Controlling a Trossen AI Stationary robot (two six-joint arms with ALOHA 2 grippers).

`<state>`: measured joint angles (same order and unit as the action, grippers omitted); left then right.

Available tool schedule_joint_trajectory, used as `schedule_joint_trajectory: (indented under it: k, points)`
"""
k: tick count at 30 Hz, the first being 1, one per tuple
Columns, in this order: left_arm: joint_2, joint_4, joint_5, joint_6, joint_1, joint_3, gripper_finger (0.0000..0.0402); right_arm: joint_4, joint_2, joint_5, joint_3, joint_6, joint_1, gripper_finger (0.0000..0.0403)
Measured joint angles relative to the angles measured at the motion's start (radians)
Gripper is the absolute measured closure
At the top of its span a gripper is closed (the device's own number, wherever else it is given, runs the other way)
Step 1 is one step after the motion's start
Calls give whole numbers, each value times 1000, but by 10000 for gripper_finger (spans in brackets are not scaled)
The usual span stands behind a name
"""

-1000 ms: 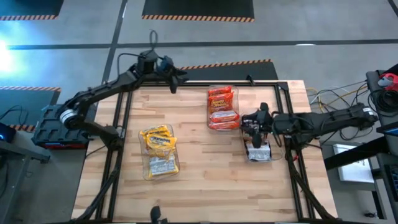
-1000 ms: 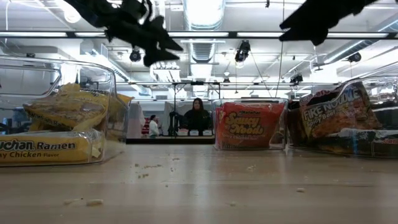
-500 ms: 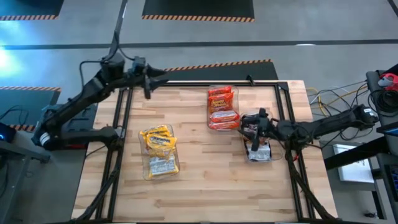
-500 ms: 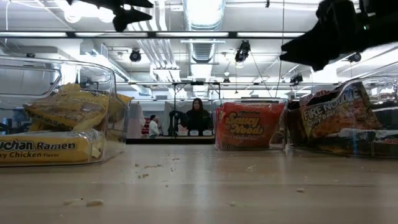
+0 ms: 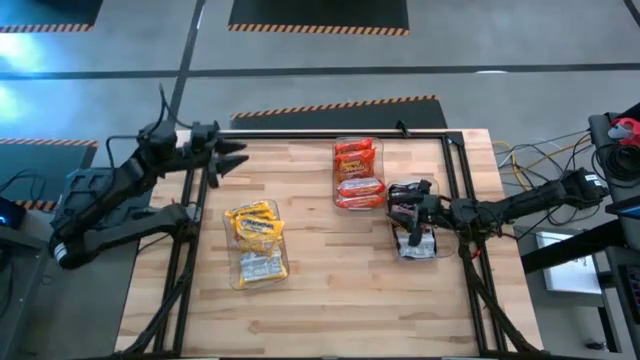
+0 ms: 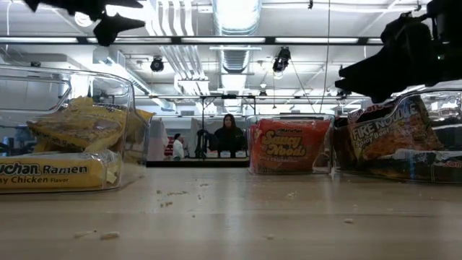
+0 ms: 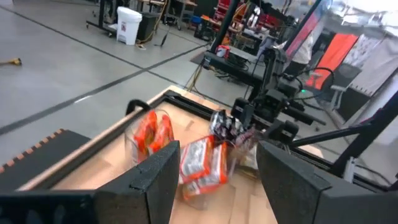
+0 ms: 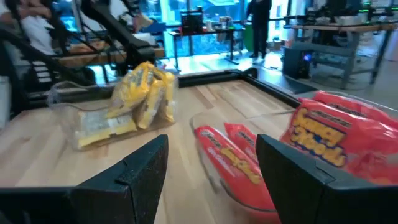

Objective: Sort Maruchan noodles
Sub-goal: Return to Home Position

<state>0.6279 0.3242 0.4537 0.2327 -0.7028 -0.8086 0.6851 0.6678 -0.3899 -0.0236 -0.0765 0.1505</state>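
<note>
My right claw (image 5: 403,203), spread and empty, hangs over the dark crinkly plastic noodle packets (image 6: 390,137) just right of the clear red-filled plastic bin (image 5: 358,143). I judge home lies rightward. My left claw (image 5: 232,158), also spread, is moving, well left of that bin.

Yellow packets (image 5: 256,230) lie heaped left, red packets (image 5: 357,172) stacked (labels up) far centre, dark packets (image 6: 390,133) right, each colour in its own clear bin (image 6: 43,88).

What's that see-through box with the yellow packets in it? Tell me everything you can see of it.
The clear plastic bin has thin glossy walls and rounded corners. It sits flat on the wooden table, on the left arm's side. It holds yellow noodle packets, one reading Chicken Flavor lying lowest, others crumpled above. Nothing else touches it.
</note>
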Motion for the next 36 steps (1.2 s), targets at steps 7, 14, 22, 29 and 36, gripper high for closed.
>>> schedule_joint_trajectory:
  k: [7, 14, 22, 29, 36]
  points:
    - [-206, -233, -3, 99, 3, 308, 207, 7, 1, 59, 0, 9, 0, 170]
    - [-346, -573, -10, 210, 3, 615, 207, 6, 1, 57, 0, 8, 0, 170]
    - [-381, -787, -49, 226, 3, 796, 207, 4, 1, 57, -1, 7, 0, 170]
    - [-368, -760, -51, 193, 3, 791, 207, 0, 1, 57, -1, 9, 0, 170]
    - [-338, -733, -51, 192, 3, 791, 207, 0, 1, 57, -1, 9, 0, 170]
